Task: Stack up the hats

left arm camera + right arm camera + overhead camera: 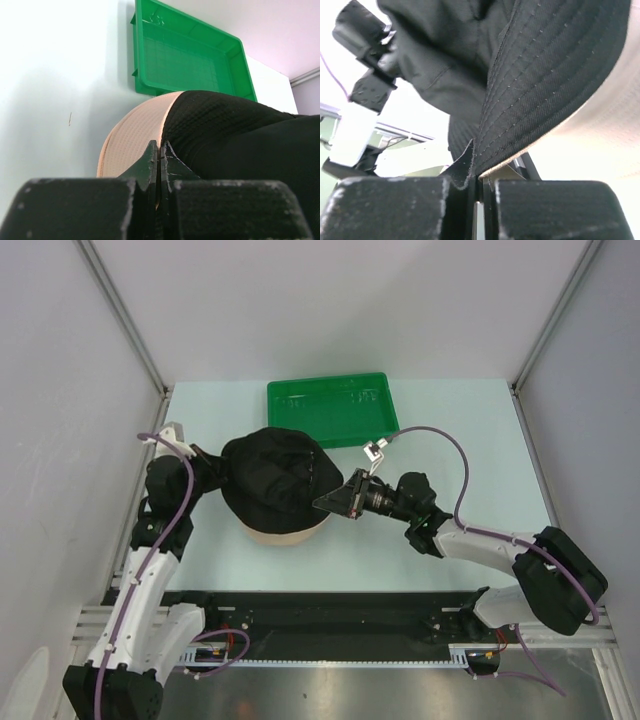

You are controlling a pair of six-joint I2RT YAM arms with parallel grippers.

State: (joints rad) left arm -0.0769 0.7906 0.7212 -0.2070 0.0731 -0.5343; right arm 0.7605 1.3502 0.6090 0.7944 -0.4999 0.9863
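The black hat (277,475) is held up in the air between the grippers, its beige underside showing only as a pale rim at the near side, mid-table (460,440). The left gripper (212,472) is closed tight at the black hat's left edge. The right gripper (335,502) pinches its stitched brim on the right. A green tray (330,405) sits just behind.

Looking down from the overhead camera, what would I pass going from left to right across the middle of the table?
left gripper → black fabric bucket hat → right gripper
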